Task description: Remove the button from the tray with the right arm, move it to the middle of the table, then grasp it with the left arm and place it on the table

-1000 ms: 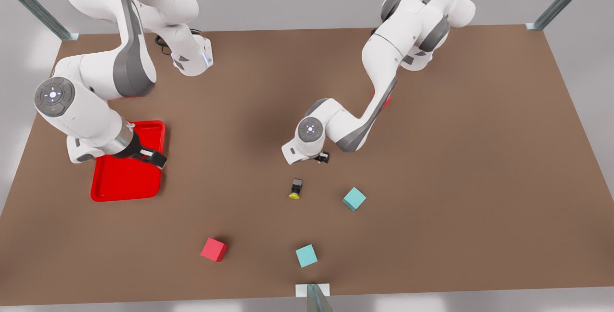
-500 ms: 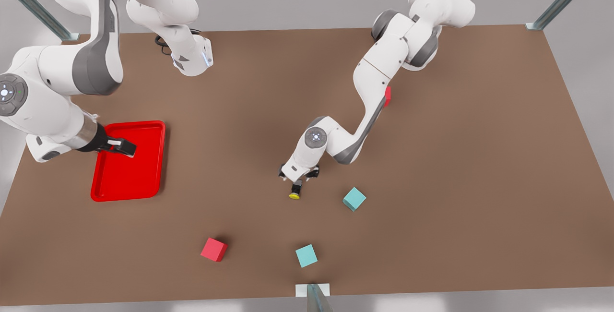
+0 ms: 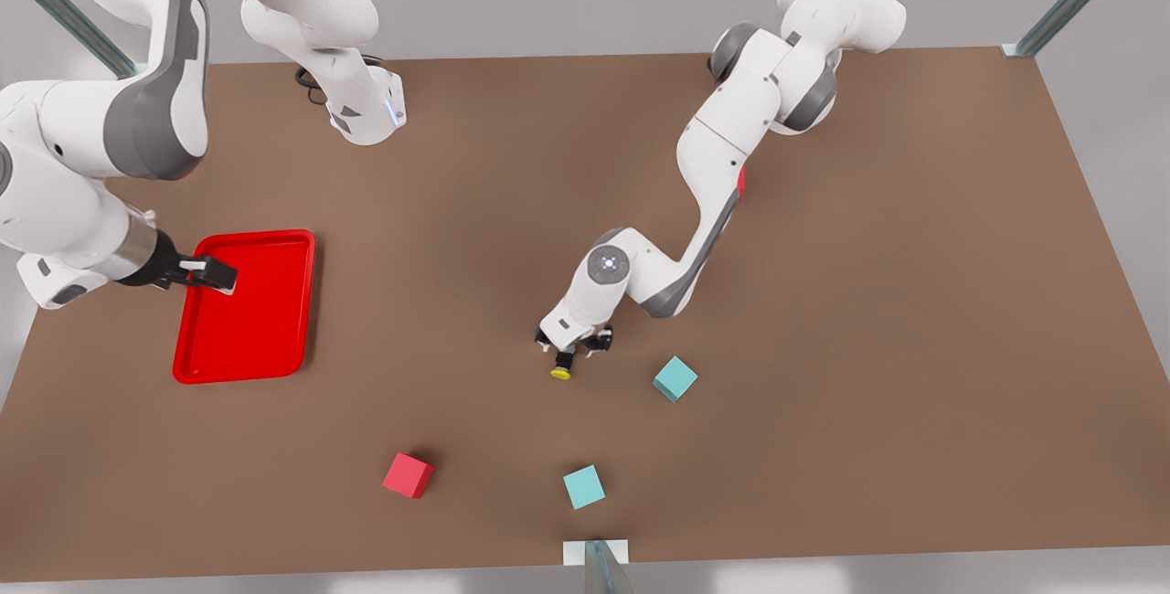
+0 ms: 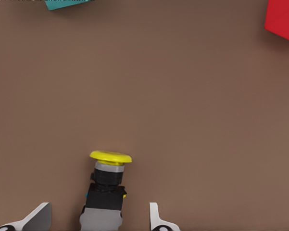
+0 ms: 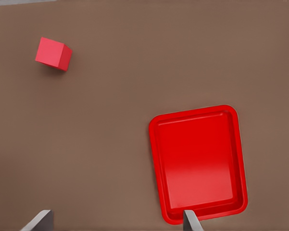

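The button is seen lying on its side on the table just below the front view's centre, yellow cap toward the lower edge, with the left gripper set around its dark body, fingers spread and not closed on it. At the front view's left, the right gripper is held open over the tray. A red cube and two teal cubes are scattered lower in the frame.
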Available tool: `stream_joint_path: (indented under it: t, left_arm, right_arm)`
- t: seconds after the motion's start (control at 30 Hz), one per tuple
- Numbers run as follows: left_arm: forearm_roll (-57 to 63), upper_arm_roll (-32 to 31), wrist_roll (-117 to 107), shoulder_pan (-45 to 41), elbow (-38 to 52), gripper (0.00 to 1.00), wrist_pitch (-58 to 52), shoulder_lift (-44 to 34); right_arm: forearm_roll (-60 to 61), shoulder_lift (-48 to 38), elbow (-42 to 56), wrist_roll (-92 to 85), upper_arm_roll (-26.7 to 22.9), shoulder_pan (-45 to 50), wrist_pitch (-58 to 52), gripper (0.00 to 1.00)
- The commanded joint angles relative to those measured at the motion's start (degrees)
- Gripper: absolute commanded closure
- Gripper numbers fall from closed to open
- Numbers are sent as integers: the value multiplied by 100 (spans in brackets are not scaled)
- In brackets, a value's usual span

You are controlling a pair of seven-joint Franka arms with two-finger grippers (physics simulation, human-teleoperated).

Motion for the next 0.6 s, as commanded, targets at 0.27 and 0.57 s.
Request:
stream_joint_path:
  t: [0.27,0.57]
  left_arm:
    - [23,3,1576,15,376,0,-102,251]
    - [23,91,1550,-38,1061,0,-1508,435]
  right_arm:
    - [49,81,63,-450,12,-24,-166,0]
    - [401,72,63,-494,3,-164,-350,0]
